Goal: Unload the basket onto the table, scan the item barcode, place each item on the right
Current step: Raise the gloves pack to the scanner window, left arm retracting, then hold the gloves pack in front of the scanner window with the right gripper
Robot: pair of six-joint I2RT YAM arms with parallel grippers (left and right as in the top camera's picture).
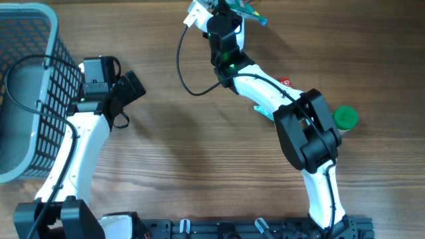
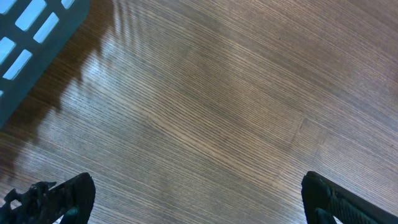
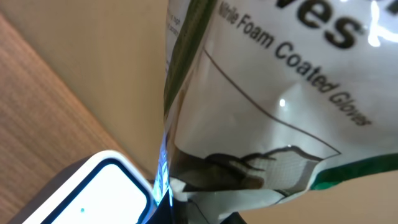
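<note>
Right gripper point(image 1: 224, 18): closed tight on the lower edge of the glove pack point(image 3: 280, 93), a flat printed bag reading "Nitrile Foam Coated Gloves". In the wrist view, only dark slivers of my fingers show at the bottom of the frame, with the crumpled bag edge pinched just above them. The pinch at the edge appears deliberate, since it leaves the broad faces of the bag free to be presented.

Position of the item: the pack rises from my gripper, lifted off the bench point(image 1: 199, 153) at its far edge. It hangs roughly upright and slightly tilted, just beside the white scanner point(image 3: 93, 186). A thin blue glow runs along the side of the bag nearest the scanner. I judge this to be the scanner's light falling on the pack, so the scan step is in hand. No barcode shows on the face turned toward my wrist camera, and I cannot tell whether one faces the scanner.

Left gripper point(image 1: 131, 85): fingers wide apart, holding nothing, hovering over bare wood beside the mesh basket point(image 1: 26, 99). It is well apart from the pack and plays no part in the scan.

Other items: a green-capped object point(image 1: 345, 118) lies on the bench near my right elbow, untouched.
</note>
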